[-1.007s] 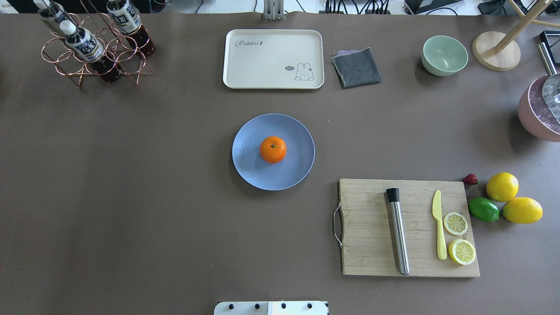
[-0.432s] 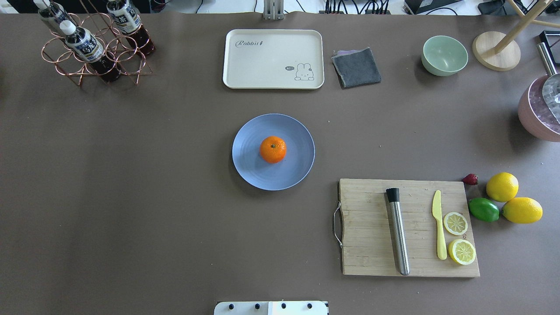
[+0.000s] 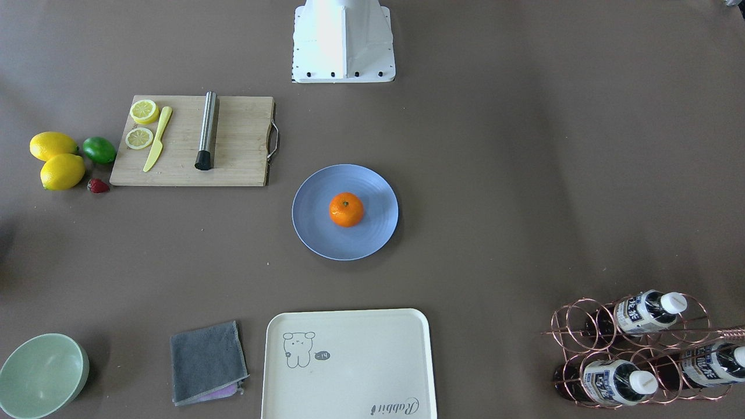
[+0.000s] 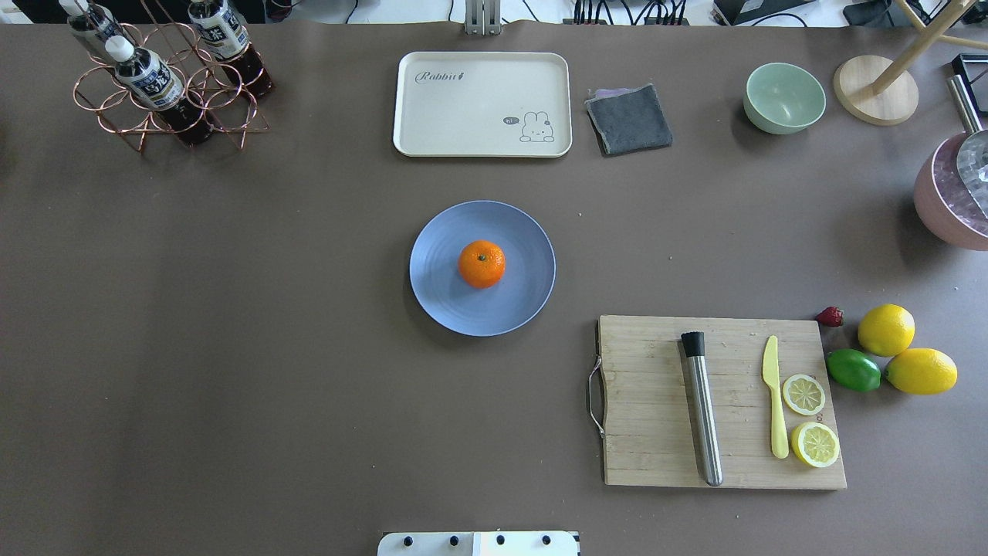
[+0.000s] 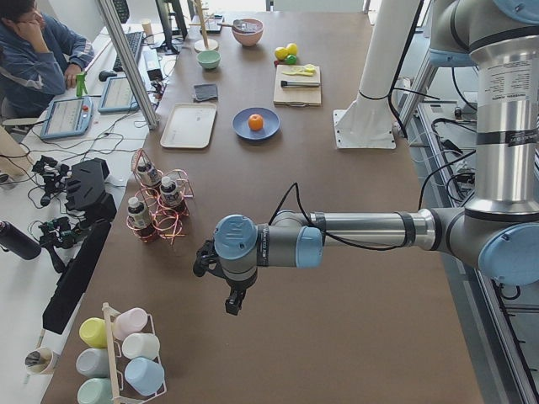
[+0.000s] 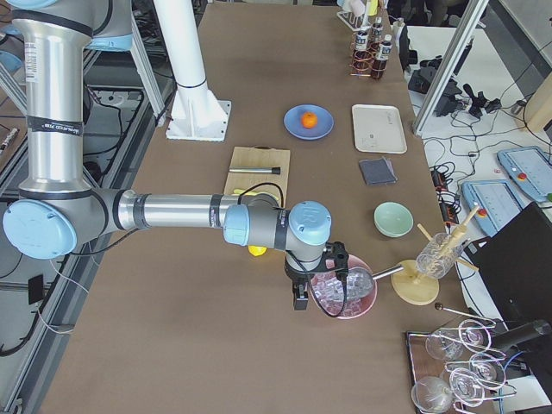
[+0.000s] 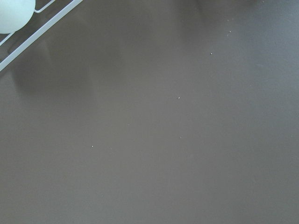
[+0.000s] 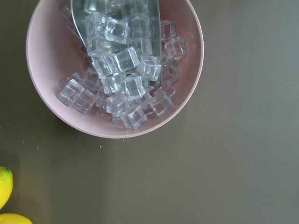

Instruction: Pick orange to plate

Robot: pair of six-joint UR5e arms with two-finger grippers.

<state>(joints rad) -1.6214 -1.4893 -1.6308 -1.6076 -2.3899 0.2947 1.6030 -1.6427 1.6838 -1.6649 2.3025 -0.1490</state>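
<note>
Resting at the middle of the plate: the orange, stem dot up, touching nothing else. In the overhead and front-facing views, just fruit on plate, with no arm in the frame; arms to be seen only from the table's two ends. From the left end: the left gripper hanging low over bare table, well apart from the plate and farther from it than the copper rack; cannot tell whether the jaws stand apart or closed. From the right end: the right gripper at the near rim of the pink bowl, likewise well apart from the plate; cannot tell its spread either. Through the right wrist camera alone, a close look into that bowl: clear ice cubes heaped inside. Through the left wrist camera, only brown table and, in one corner, white wire and a pale cup. In the copper rack, far to the plate's left and rear, three dark bottles with white caps. Straight beyond the plate, away from the robot, the cream tray. To the plate's right and nearer the robot, the cutting board, bearing a steel muddler, a yellow knife and two lemon slices.
</note>
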